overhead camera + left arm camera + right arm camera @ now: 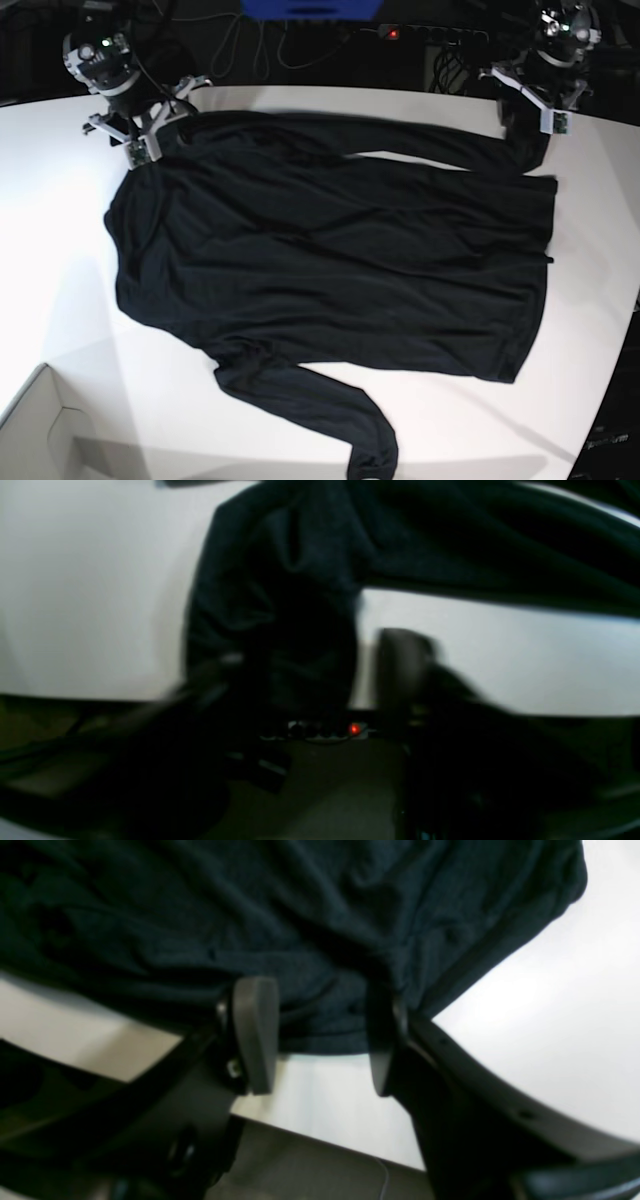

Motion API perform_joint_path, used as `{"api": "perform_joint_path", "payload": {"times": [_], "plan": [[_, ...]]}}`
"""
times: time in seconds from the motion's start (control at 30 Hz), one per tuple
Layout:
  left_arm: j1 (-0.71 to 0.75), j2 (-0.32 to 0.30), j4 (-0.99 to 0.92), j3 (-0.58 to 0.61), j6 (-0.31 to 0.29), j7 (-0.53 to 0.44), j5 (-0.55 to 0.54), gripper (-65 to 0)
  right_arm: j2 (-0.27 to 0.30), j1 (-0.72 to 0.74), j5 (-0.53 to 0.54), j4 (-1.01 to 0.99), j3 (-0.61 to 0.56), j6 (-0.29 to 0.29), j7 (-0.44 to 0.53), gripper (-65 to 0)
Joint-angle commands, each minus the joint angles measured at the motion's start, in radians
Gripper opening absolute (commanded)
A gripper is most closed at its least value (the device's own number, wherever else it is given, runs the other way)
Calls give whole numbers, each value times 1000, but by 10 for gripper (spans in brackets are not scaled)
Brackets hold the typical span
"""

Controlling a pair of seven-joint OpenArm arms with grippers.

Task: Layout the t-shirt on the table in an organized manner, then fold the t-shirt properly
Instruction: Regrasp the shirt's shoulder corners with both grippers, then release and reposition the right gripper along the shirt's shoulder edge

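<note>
The shirt (pixel 330 260) is lying spread across the white bench (pixel 60 260), one sleeve running along the far edge, the other trailing toward the near edge. My right end effector (pixel 320 1040) is hovering above the shirt's far corner, fingers (pixel 255 1035) spread with nothing between them. My left end effector (pixel 310 675) is straddling the far sleeve's end; blur is hiding whether it is pinching.

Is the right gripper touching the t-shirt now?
Not touching. In the right wrist view, the t-shirt fabric lies below the right gripper fingers, not against their pads, and the jaws stand apart.
</note>
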Motion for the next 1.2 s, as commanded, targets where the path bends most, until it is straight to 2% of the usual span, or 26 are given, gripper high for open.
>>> {"api": "perform_joint_path", "payload": {"times": [0.0, 0.07, 0.17, 0.2, 0.3, 0.5, 0.8, 1.0, 1.17], "plan": [[-13, -15, -5, -2, -1, 18, 4, -456, 4, -4, 12, 20, 3, 1, 19, -365], [-24, -15, -15, -8, -1, 16, 4, -547, 4, -7, 12, 20, 3, 1, 19, -365], [-24, -26, 11, -11, -1, 13, 1, -640, 4, -26, 12, 22, -10, 2, 21, -363], [-20, -34, 31, -11, -1, 15, -5, -650, 7, -33, 12, 28, -28, 2, 21, -363], [-17, -38, 107, -18, -1, 15, -5, -649, 24, -55, 12, 46, -80, 2, 21, -362], [-20, -35, 257, -126, -3, 15, -7, -649, 87, -76, 12, 49, -212, 11, 21, -362], [-43, -64, 280, -171, -3, 15, -11, -649, 84, -65, 12, 22, -303, 10, 19, -362], [-43, -66, 298, -265, -3, 18, -163, -649, 84, -47, 12, -34, -340, 10, 19, -363], [-34, -64, 288, -265, -3, 18, -180, -649, 58, -32, 12, -43, -340, 8, 21, -363]]}}
